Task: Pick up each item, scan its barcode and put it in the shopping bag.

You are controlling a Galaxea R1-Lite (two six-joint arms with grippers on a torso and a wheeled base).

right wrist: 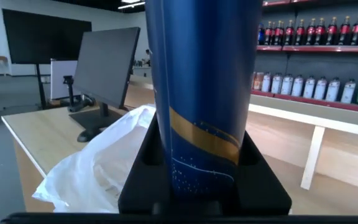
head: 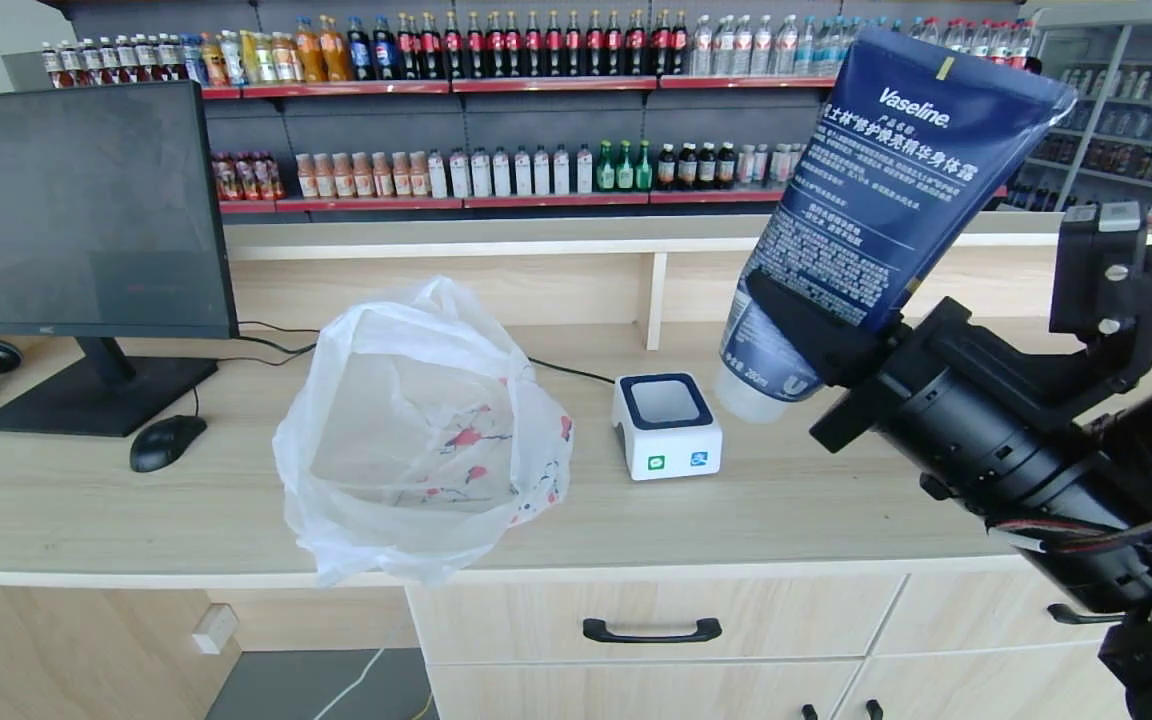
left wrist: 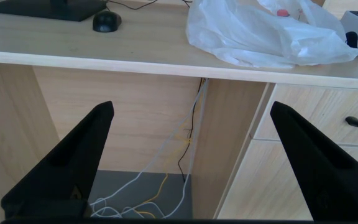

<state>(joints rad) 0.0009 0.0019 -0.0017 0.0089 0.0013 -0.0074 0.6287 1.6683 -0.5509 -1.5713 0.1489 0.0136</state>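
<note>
1. Gripping the tube (head: 886, 180) just above its cap, my right claw (head: 816, 335) holds it in the air, tilted and cap down, just right of the scanner (head: 666, 425).
2. I see the bag (head: 416, 430) standing open on the counter (head: 786, 500), left of the scanner.
3. My left claw (left wrist: 191, 112) is spread wide in front of the counter edge, holding nothing.

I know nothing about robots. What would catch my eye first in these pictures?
A big blue tube is held high on the right, tilted with its white cap downward, clamped in the jaws of the right arm. Near its cap, on the wooden counter, sits a small white scanner, and to the left of that is an open white plastic bag. Behind, long shelves of bottled drinks line the wall.
</note>
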